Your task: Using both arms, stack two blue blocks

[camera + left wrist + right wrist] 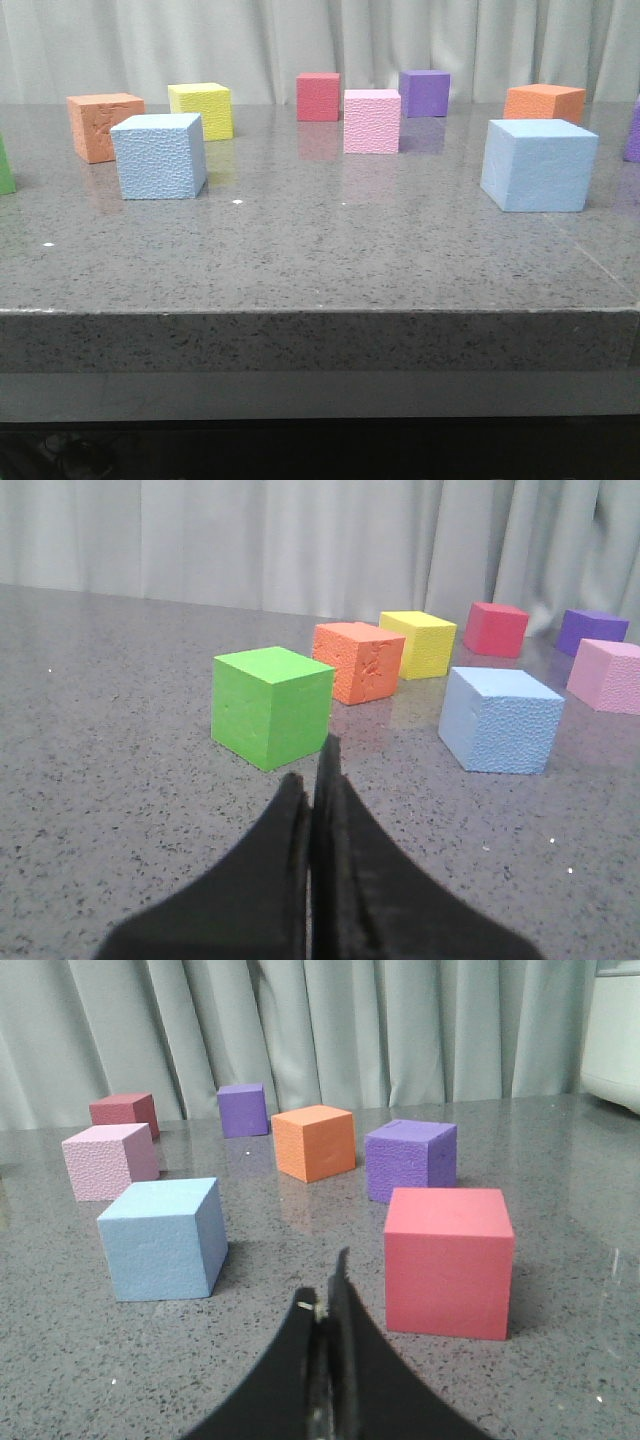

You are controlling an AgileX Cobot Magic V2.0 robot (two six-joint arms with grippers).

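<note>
Two pale blue blocks rest apart on the grey stone table. One blue block (160, 155) sits at the left and shows in the left wrist view (499, 720). The other blue block (538, 164) sits at the right and shows in the right wrist view (163, 1239). My left gripper (312, 772) is shut and empty, low over the table, short of a green cube. My right gripper (325, 1295) is shut and empty too, with the right blue block ahead on one side and a red cube on the other. Neither gripper appears in the front view.
Other cubes stand around: green (271, 705), orange (104, 126), yellow (202, 110), red (318, 96), pink (372, 121), purple (424, 92) and a second orange (543, 102). The right wrist view adds a near red cube (448, 1260) and a purple one (411, 1160). Curtains hang behind.
</note>
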